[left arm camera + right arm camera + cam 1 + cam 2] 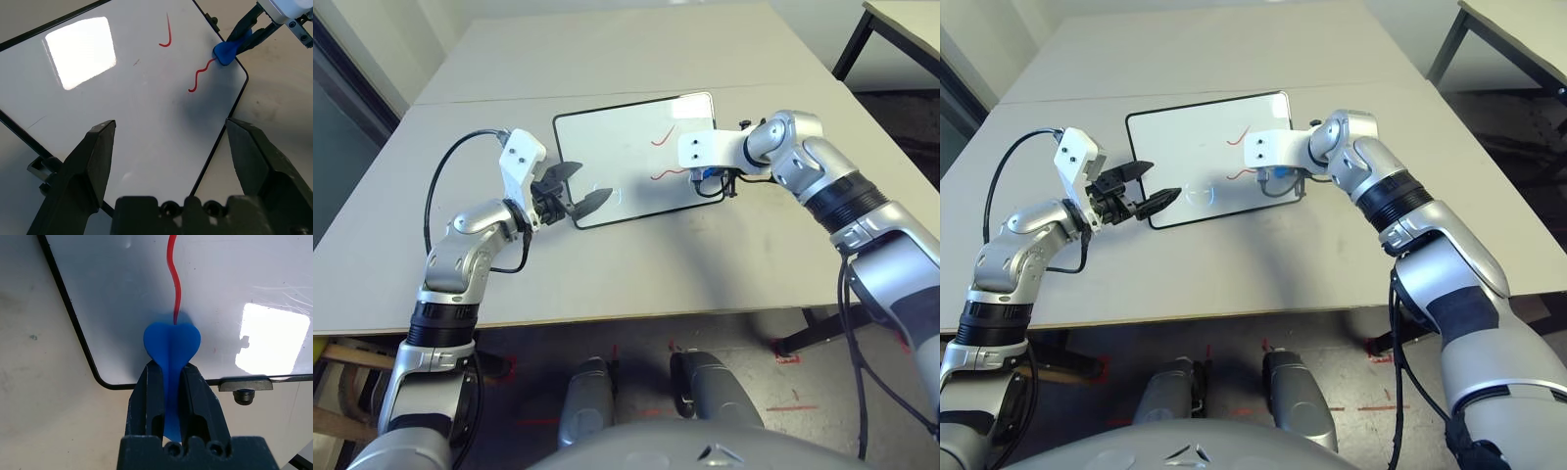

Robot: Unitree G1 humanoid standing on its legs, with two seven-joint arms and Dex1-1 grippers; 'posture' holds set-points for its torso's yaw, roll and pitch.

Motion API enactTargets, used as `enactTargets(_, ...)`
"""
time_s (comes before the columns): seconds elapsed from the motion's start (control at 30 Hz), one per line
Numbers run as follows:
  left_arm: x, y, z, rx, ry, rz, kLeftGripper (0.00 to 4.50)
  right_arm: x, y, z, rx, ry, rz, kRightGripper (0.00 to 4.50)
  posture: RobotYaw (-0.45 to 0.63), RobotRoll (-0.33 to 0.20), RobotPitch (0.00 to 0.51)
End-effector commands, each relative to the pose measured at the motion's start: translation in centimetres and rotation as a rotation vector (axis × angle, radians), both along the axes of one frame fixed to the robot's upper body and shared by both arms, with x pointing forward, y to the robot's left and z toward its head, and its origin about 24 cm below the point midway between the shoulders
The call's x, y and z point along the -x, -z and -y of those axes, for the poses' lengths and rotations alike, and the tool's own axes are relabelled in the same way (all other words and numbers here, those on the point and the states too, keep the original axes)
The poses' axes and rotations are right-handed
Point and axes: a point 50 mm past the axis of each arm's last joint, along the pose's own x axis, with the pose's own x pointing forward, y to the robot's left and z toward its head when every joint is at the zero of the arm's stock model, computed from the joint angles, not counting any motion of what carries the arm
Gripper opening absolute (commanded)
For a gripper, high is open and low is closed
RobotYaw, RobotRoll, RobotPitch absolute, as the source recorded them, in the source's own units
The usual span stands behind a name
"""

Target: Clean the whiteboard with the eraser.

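Observation:
The whiteboard (607,147) lies flat on the grey table, with a red hook mark (663,135) and a red wavy line (668,174) near its right side. My right gripper (171,366) is shut on the blue eraser (171,343). The eraser's tip rests on the board's near right corner, at the end of the wavy line (173,279). My left gripper (585,186) hovers open over the board's near left part, with nothing between its fingers. The left wrist view shows the eraser (226,51) across the board (122,88).
The table (636,264) has a seam running across behind the board and a front edge close to my body. A second table (901,24) stands at the far right, with dark floor between. A grey knob (243,394) sits on the board's edge by the right gripper.

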Motion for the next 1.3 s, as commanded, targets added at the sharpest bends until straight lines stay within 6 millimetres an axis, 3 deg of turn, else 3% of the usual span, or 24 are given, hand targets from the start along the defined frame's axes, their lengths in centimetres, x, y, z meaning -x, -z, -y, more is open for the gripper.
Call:
enactTargets(0.03, 0.1, 0.1, 0.0, -0.009, 0.001, -0.007, 4.50, -0.4, -0.2, -0.3, -0.001, -0.001, 0.012, 0.19, -0.05, 0.000, 0.073)
enactTargets(0.43, 0.2, 0.2, -0.1, -0.011, -0.005, -0.009, 4.50, -0.8, 0.0, -2.3, -0.004, -0.053, 0.009, 0.19, -0.04, 0.000, 0.073)
enactTargets(0.97, 0.3, 0.3, -0.6, -0.014, -0.026, -0.013, 4.50, -0.1, 0.3, -7.0, 0.001, -0.182, 0.010, 0.18, -0.02, 0.000, 0.064)
enactTargets(1.3, 0.2, 0.4, -0.5, -0.011, -0.033, -0.010, 4.50, 0.2, 0.5, -8.3, 0.029, -0.203, 0.013, 0.16, -0.02, 0.000, 0.055)
